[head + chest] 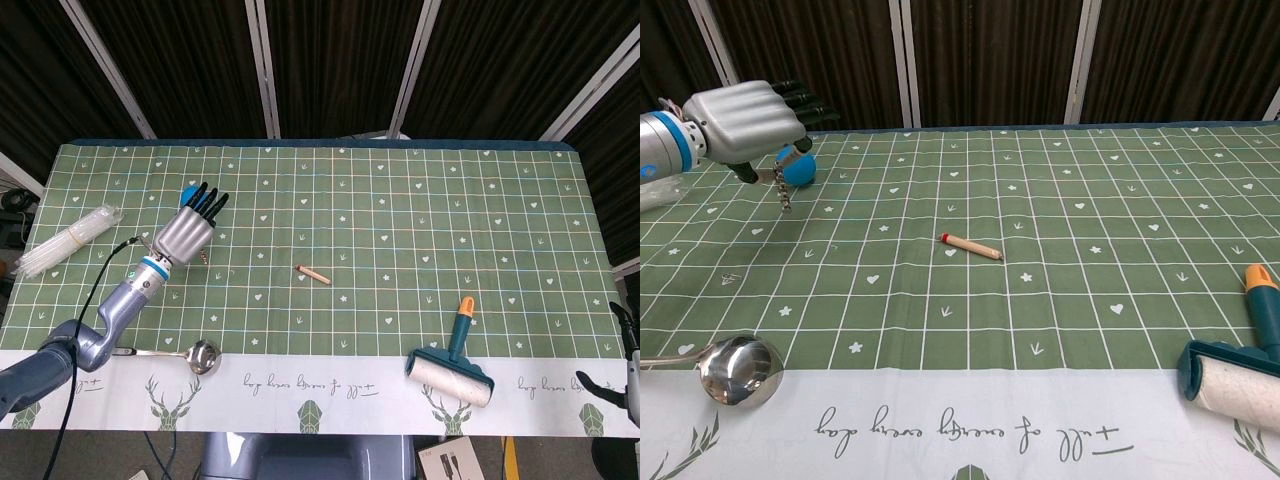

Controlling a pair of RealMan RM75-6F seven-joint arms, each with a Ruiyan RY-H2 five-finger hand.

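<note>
While the left hand (740, 122) pinches what looks like a small metal keychain (786, 192) beside the blue ball (798, 166), that thin hold could let it slip.

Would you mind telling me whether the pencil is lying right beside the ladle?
No, the pencil lies alone near the middle of the cloth, well apart from the ladle at the near left edge.

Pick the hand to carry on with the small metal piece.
Left: the left hand holds the metal piece, lifted beside the blue ball; the right hand sits by the right edge.
</note>
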